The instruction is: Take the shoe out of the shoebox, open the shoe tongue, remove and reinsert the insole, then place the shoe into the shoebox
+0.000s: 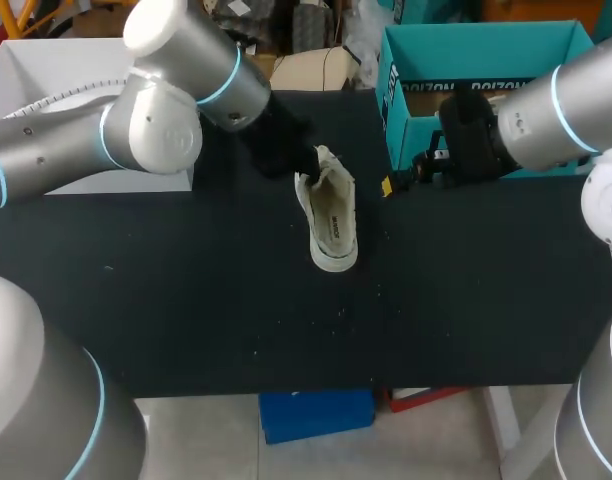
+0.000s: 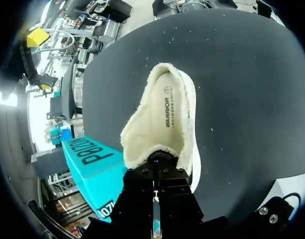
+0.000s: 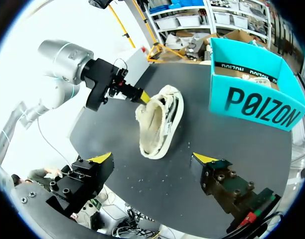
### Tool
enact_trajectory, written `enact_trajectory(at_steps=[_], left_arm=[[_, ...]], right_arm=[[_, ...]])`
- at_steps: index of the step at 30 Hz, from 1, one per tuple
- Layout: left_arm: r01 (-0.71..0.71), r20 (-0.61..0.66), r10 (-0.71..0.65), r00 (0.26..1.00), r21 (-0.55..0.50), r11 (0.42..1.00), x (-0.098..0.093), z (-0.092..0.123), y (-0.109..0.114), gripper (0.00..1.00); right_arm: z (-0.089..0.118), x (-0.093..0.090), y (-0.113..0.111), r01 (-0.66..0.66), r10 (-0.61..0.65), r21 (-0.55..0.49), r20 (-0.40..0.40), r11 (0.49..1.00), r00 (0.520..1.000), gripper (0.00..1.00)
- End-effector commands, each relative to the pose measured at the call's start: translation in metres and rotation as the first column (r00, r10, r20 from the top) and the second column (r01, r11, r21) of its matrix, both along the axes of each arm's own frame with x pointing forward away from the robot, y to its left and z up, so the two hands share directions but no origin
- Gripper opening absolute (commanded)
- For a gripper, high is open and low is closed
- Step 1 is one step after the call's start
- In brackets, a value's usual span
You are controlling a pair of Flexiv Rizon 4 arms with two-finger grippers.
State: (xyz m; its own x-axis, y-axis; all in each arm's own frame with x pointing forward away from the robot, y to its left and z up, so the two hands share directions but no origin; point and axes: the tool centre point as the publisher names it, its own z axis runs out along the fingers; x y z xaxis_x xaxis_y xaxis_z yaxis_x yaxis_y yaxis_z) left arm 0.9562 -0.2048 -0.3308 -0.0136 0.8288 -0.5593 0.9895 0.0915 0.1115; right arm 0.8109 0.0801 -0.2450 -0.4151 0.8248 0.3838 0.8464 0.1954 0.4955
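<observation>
A white shoe (image 1: 331, 222) lies on the black table (image 1: 186, 290), heel toward the front edge. Its fuzzy cream insole (image 2: 162, 119) lies flat inside it. My left gripper (image 1: 311, 165) is shut on the shoe's tongue (image 2: 155, 162), and from the right wrist it shows as a yellow tip (image 3: 142, 99) against the tongue (image 3: 151, 119). The shoe's white side (image 2: 195, 149) shows beside the insole. My right gripper (image 1: 401, 182) hangs open above the table (image 3: 153, 159), in front of the teal shoebox (image 1: 411, 130), right of the shoe (image 3: 165, 134). Nothing is between its fingers.
The open teal shoebox (image 3: 257, 107) stands at the back right, and its printed side (image 2: 92, 154) is close to my left gripper. A white box (image 1: 56, 65) sits at the back left behind my left arm. Bare table lies in front of the shoe.
</observation>
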Motion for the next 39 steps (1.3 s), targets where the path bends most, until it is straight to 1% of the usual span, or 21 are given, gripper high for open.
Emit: enact_trajectory(at_steps=[1, 4, 9, 11, 13, 16, 19, 22, 25, 29, 32, 35, 39], left_arm=[[0.012, -0.015, -0.012, 1.000, -0.001, 1.000, -0.009, -0.010, -0.001, 0.00], [0.028, -0.034, -0.028, 0.999, 0.006, 1.000, -0.020, -0.010, 0.004, 0.00], [0.051, -0.031, -0.051, 0.998, 0.005, 0.999, -0.032, 0.014, 0.023, 0.00], [0.056, -0.005, -0.056, 0.998, 0.014, 0.998, -0.031, 0.025, 0.028, 0.00], [0.057, 0.019, -0.057, 0.998, 0.017, 0.998, -0.026, 0.032, 0.028, 0.00], [0.058, 0.038, -0.058, 0.998, 0.014, 0.998, -0.014, 0.035, 0.022, 0.00], [0.058, 0.054, -0.059, 0.997, 0.015, 0.998, 0.002, 0.030, 0.012, 0.00], [0.048, 0.051, -0.049, 0.998, 0.021, 0.999, 0.015, 0.021, 0.003, 0.00], [0.046, 0.041, -0.047, 0.998, 0.024, 0.999, 0.023, 0.012, -0.005, 0.00], [0.065, 0.009, -0.065, 0.998, 0.019, 0.998, 0.020, 0.000, -0.019, 0.00], [0.079, -0.009, -0.079, 0.997, 0.023, 0.997, 0.012, -0.005, -0.025, 0.00], [0.085, -0.031, -0.084, 0.996, 0.032, 0.996, 0.001, -0.011, -0.024, 0.00], [0.087, -0.073, -0.085, 0.994, 0.033, 0.996, -0.015, -0.025, -0.021, 0.00]], right_arm=[[0.000, 0.000, 0.001, 0.001, -0.001, -0.003, -0.001, 1.000, 1.000, 1.00], [0.000, 0.000, 0.001, 0.001, -0.001, -0.003, -0.001, 1.000, 1.000, 1.00], [0.000, 0.000, 0.001, 0.001, -0.001, -0.003, -0.001, 1.000, 1.000, 1.00], [0.000, 0.000, 0.001, 0.001, -0.001, -0.003, -0.001, 1.000, 1.000, 1.00], [0.000, 0.000, 0.001, 0.001, -0.001, -0.003, -0.001, 1.000, 1.000, 1.00], [0.000, 0.000, 0.001, 0.001, -0.001, -0.003, -0.001, 1.000, 1.000, 1.00], [0.000, 0.000, 0.001, 0.001, -0.001, -0.003, -0.001, 1.000, 1.000, 1.00], [0.000, 0.000, 0.001, 0.001, -0.001, -0.003, -0.001, 1.000, 1.000, 1.00], [0.000, 0.000, 0.001, 0.001, -0.001, -0.003, -0.001, 1.000, 1.000, 1.00], [0.000, 0.000, 0.001, 0.001, -0.001, -0.003, -0.001, 1.000, 1.000, 1.00], [0.000, 0.000, 0.001, 0.001, -0.001, -0.003, -0.001, 1.000, 1.000, 1.00], [0.000, 0.000, 0.001, 0.001, -0.001, -0.003, -0.001, 1.000, 1.000, 1.00], [0.000, 0.000, 0.001, 0.001, -0.001, -0.003, -0.001, 1.000, 1.000, 1.00]])
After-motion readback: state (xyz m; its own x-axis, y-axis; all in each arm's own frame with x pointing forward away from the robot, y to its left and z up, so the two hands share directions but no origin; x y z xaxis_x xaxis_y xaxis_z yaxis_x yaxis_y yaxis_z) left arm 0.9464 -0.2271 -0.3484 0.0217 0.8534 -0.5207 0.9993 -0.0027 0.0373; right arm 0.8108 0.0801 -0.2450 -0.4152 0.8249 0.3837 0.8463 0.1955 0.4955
